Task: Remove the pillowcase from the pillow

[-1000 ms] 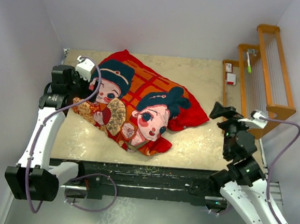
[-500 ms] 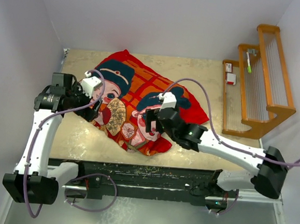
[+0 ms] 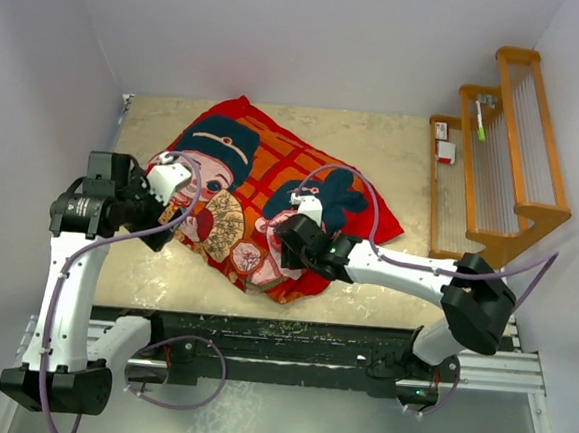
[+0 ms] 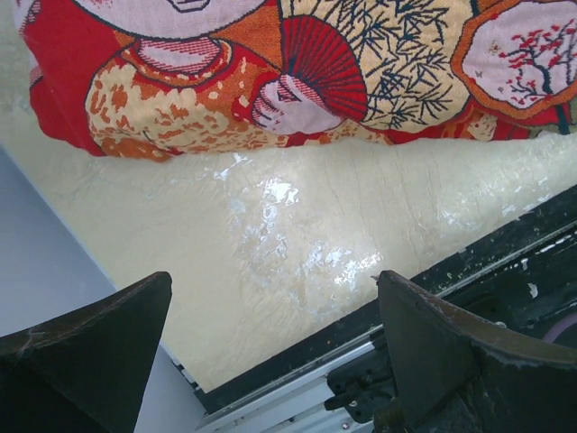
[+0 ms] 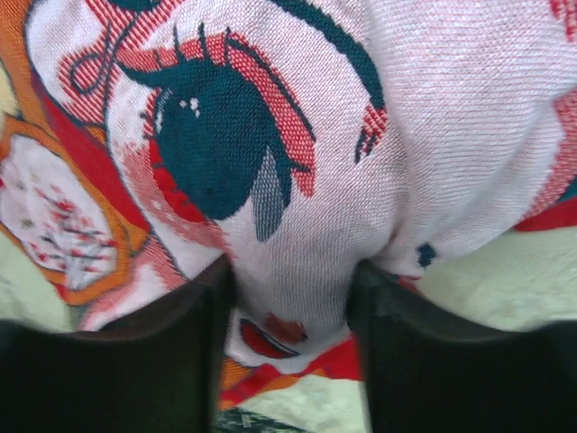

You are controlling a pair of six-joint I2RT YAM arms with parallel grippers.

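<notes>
Overhead and wrist views of both arms at the pillowcase (image 3: pixel 273 170). We see it lying plump and filled on the beige surface (image 3: pixel 395 145), left of centre, printed side up; the pillow is hidden inside it. The left arm (image 3: pixel 70 259) rises from its base at the near left corner, bends at the elbow and turns its wrist inward toward the cover's left edge. In its wrist view we find the left pincer (image 4: pixel 275 280) spread wide above bare surface, with the fan-printed edge of the cover just beyond the fingertips and apart from them. The right arm (image 3: pixel 406 271) lies low and stretched leftward from its base at the near right, its wrist over the nearer printed face. In its wrist view we see the right pincer (image 5: pixel 290 266) pinching a bulge of the pale face print, with the fabric touching both dark fingers (image 5: pixel 180 343). A wooden rack (image 3: pixel 495 152) stands at the right edge.
</notes>
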